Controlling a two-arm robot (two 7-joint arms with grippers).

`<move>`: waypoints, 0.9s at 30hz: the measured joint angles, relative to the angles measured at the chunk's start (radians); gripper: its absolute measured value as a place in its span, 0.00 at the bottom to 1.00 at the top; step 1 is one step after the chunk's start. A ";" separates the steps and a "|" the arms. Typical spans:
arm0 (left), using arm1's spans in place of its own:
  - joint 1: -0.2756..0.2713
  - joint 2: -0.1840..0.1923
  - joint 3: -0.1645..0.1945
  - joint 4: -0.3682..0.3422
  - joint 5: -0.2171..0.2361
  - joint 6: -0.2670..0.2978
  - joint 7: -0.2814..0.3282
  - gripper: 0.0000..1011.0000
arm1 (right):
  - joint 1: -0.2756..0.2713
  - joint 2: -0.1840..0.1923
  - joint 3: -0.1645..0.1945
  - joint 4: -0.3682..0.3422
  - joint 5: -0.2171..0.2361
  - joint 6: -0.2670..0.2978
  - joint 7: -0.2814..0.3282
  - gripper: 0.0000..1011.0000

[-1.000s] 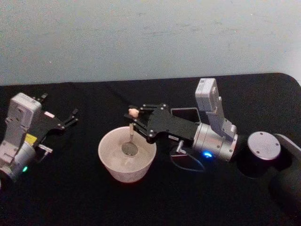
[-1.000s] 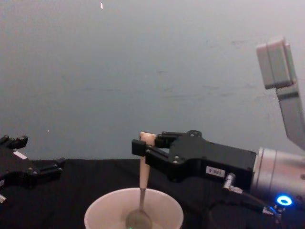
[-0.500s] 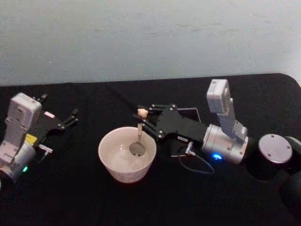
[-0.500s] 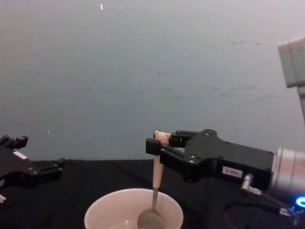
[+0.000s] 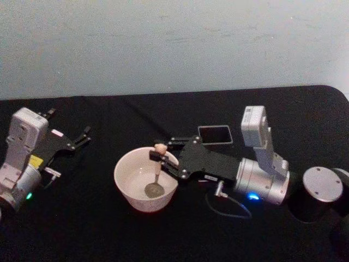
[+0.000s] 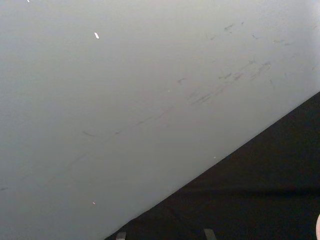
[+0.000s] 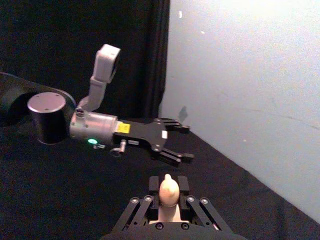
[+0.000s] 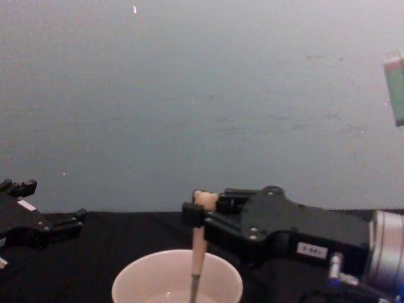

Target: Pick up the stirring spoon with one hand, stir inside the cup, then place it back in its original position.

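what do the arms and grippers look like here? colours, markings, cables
Both alike: black two-finger linkage grippers, right gripper and left gripper, on silver cylindrical wrists, each with a pale grey camera box. Right: white label, blue light, thin looping cable. Left: yellow label, green light. Black silver-capped joints behind.

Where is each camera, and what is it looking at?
Head view: high, looking down at the black table; left gripper parked, right gripper holds the bear-topped metal stirring spoon in the round cream-white cup.
Chest view: lower, looking across at the wall; both grippers.
Left wrist view: faces wall and table.
Right wrist view: over its own fingers toward the left gripper.
Head and chest share cup and spoon.
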 joint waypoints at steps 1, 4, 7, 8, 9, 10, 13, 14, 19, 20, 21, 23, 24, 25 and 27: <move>0.000 0.000 0.000 0.000 0.000 0.000 0.000 0.99 | 0.000 -0.002 -0.004 -0.001 0.000 0.001 0.000 0.21; 0.000 0.000 0.000 0.000 0.000 0.000 0.000 0.99 | 0.008 -0.013 -0.017 0.003 -0.003 0.001 0.004 0.21; 0.000 0.000 0.000 0.000 0.000 0.000 0.000 0.99 | 0.017 -0.026 -0.027 0.015 -0.006 0.001 0.005 0.21; 0.000 0.000 0.000 0.000 0.000 0.000 0.000 0.99 | 0.020 -0.030 -0.029 0.020 -0.007 0.001 0.005 0.21; 0.000 0.000 0.000 0.000 0.000 0.000 0.000 0.99 | 0.024 -0.034 -0.031 0.024 -0.009 0.001 0.005 0.21; 0.000 0.000 0.000 0.000 0.000 0.000 0.000 0.99 | 0.027 -0.038 -0.033 0.029 -0.010 0.001 0.004 0.21; 0.000 0.000 0.000 0.000 0.000 0.000 0.000 0.99 | 0.045 -0.059 -0.041 0.054 -0.013 0.000 0.000 0.21; 0.000 0.000 0.000 0.000 0.000 0.000 0.000 0.99 | 0.050 -0.064 -0.042 0.060 -0.014 -0.001 -0.001 0.21; 0.000 0.000 0.000 0.000 0.000 0.000 0.000 0.99 | 0.075 -0.087 -0.044 0.099 -0.023 -0.008 -0.012 0.21; 0.000 0.000 0.000 0.000 0.000 0.000 0.000 0.99 | 0.080 -0.091 -0.044 0.108 -0.026 -0.010 -0.015 0.21; 0.000 0.000 0.000 0.000 0.000 0.000 0.000 0.99 | 0.088 -0.097 -0.044 0.123 -0.030 -0.012 -0.019 0.21; 0.000 0.000 0.000 0.000 0.000 0.000 0.000 0.99 | 0.098 -0.104 -0.040 0.142 -0.035 -0.015 -0.026 0.21; 0.000 0.000 0.000 0.000 0.000 0.000 0.000 0.99 | 0.100 -0.105 -0.037 0.148 -0.035 -0.016 -0.028 0.21; 0.000 0.000 0.000 0.000 0.000 0.000 0.000 0.99 | 0.103 -0.106 -0.035 0.153 -0.036 -0.017 -0.030 0.21; 0.000 0.000 0.000 0.000 0.000 0.000 0.000 0.99 | 0.106 -0.106 -0.028 0.162 -0.038 -0.018 -0.035 0.21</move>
